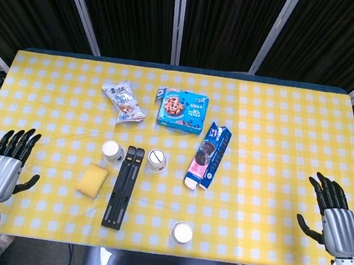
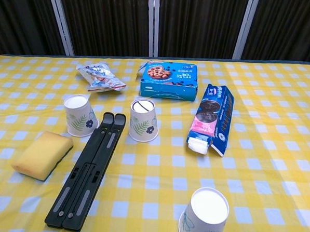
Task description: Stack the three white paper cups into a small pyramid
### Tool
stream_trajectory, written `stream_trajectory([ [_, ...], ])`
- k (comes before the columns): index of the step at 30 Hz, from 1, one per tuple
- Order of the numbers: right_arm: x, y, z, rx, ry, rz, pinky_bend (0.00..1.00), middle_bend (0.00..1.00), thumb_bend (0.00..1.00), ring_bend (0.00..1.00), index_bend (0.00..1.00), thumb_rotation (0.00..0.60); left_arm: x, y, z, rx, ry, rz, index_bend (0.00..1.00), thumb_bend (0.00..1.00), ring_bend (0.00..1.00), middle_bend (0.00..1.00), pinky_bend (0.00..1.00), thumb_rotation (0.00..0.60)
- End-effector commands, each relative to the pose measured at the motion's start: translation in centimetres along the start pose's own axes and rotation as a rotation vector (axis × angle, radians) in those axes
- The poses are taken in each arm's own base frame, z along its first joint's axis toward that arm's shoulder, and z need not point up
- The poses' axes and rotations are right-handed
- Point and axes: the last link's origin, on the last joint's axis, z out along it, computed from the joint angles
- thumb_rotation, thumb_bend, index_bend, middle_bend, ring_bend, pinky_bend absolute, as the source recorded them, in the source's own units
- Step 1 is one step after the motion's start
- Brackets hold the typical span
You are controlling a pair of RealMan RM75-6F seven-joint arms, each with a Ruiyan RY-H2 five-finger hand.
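Both of your hands are out at the table edges with nothing in them: the left hand [image 1: 8,162] and the right hand [image 1: 336,215] each have their fingers spread apart, well away from the cups.

All three cups stand upside down and separate. The left cup [image 2: 79,115] and the middle cup [image 2: 144,119] sit on either side of the top end of the black folding stand [image 2: 90,170], and the near cup [image 2: 205,216] is alone by the front edge.

The stand is your main hazard: it lies between the two back cups, so sliding one towards the other could catch on it and tip the cup. The yellow sponge [image 2: 41,155] sits just in front of the left cup and could snag your left hand. Paper cups crush easily, so grip lightly. The near cup looks very close to the edge, though the chest view cuts it off; a careless nudge could knock it off.
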Motion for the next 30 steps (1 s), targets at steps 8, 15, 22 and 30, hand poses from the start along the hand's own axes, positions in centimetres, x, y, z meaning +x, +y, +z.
stream_trajectory([
  [8, -0.04, -0.11, -0.1, 0.002, -0.001, -0.004, 0.0, 0.0, 0.22, 0.0, 0.03, 0.6, 0.3, -0.54, -0.01, 0.007, -0.005, -0.016, 0.0, 0.24, 0.0, 0.0, 0.0, 0.6],
  [15, -0.21, -0.09, -0.02, -0.001, -0.023, -0.006, 0.0, 0.0, 0.22, 0.0, 0.03, 0.6, 0.3, -0.73, 0.12, 0.006, -0.021, -0.021, 0.0, 0.24, 0.0, 0.0, 0.0, 0.6],
  [22, -0.05, -0.32, -0.25, 0.007, -0.033, -0.002, 0.0, 0.0, 0.22, 0.0, 0.03, 0.6, 0.16, -0.13, -0.12, -0.032, -0.037, -0.029, 0.0, 0.24, 0.0, 0.0, 0.0, 0.6],
  [30, 0.21, -0.68, -0.44, 0.046, -0.045, 0.018, 0.0, 0.0, 0.22, 0.0, 0.03, 0.6, 0.16, 0.08, -0.31, -0.05, -0.049, -0.034, 0.0, 0.24, 0.0, 0.0, 0.0, 0.6],
])
